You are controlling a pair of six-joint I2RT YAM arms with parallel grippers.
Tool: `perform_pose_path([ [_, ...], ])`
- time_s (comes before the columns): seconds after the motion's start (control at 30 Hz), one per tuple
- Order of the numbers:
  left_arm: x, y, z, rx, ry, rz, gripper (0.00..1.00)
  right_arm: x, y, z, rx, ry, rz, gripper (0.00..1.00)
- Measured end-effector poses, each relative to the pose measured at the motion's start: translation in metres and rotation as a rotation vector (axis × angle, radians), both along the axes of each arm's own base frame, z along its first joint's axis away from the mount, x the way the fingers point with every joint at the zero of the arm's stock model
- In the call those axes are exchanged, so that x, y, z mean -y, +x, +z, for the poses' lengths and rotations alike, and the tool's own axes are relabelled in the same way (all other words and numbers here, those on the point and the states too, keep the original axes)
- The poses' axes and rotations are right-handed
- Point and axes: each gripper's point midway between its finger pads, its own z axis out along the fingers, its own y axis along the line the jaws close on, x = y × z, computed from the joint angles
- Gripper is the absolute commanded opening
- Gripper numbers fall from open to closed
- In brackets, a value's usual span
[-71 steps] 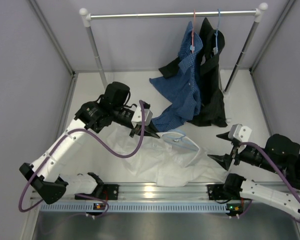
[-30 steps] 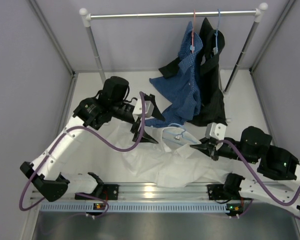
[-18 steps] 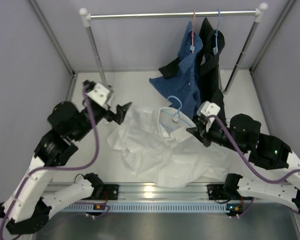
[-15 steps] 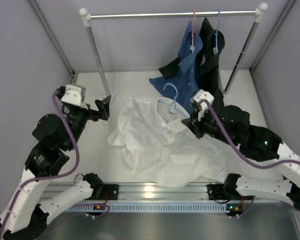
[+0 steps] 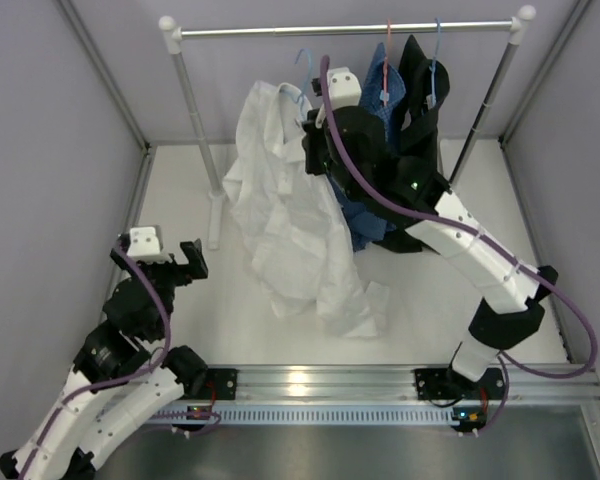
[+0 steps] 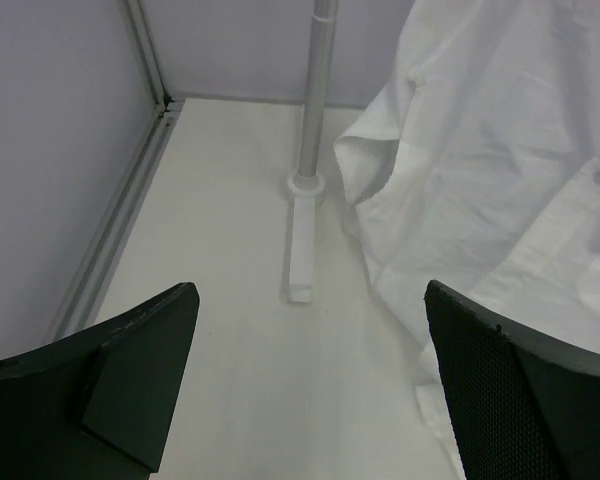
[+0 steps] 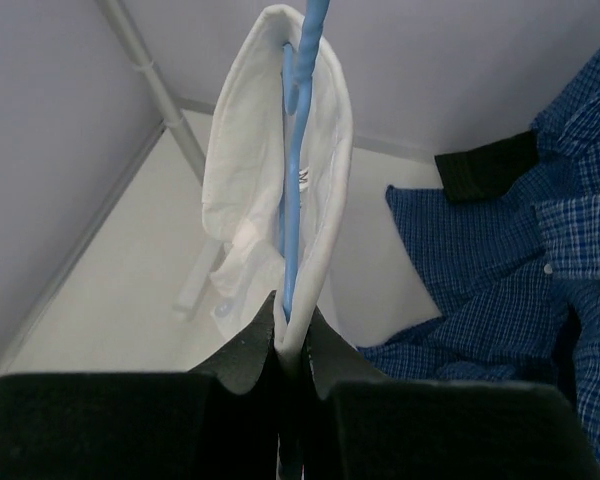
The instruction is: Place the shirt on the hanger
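Between the right gripper's (image 7: 290,338) pressed-together jaws sits the hanger (image 7: 292,150), its light-blue wire pinched along with collar cloth of the shirt (image 5: 285,215), which hangs below them toward the table. Beside those jaws, to their right, hangs a blue checked shirt (image 7: 540,260). Well apart, the left gripper (image 6: 308,292) has its jaws spread wide on nothing, with white cloth ahead-right.

Shirt (image 5: 290,220) on hanger (image 7: 294,220), L of other garments (image 5: 416,75), prob. touching.
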Motion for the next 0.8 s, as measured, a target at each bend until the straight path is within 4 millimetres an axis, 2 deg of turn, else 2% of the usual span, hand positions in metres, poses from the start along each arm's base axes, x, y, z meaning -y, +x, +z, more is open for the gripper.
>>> perform_pose_path([
  [0.17, -0.021, -0.017, 0.018, 0.109, -0.1, 0.049, 0.98, 0.004, 0.043, 0.014, 0.032, 0.021, -0.098, 0.0],
  [0.37, -0.022, -0.016, 0.014, 0.109, -0.106, 0.054, 0.98, 0.017, 0.089, 0.019, 0.078, -0.002, -0.193, 0.0],
  [0.5, -0.019, -0.012, 0.012, 0.096, -0.102, 0.047, 0.98, 0.015, 0.108, 0.01, 0.106, -0.065, -0.228, 0.0],
  [0.8, -0.011, 0.002, 0.001, 0.038, -0.102, 0.021, 0.98, 0.001, 0.136, -0.028, 0.096, -0.157, -0.253, 0.0],
])
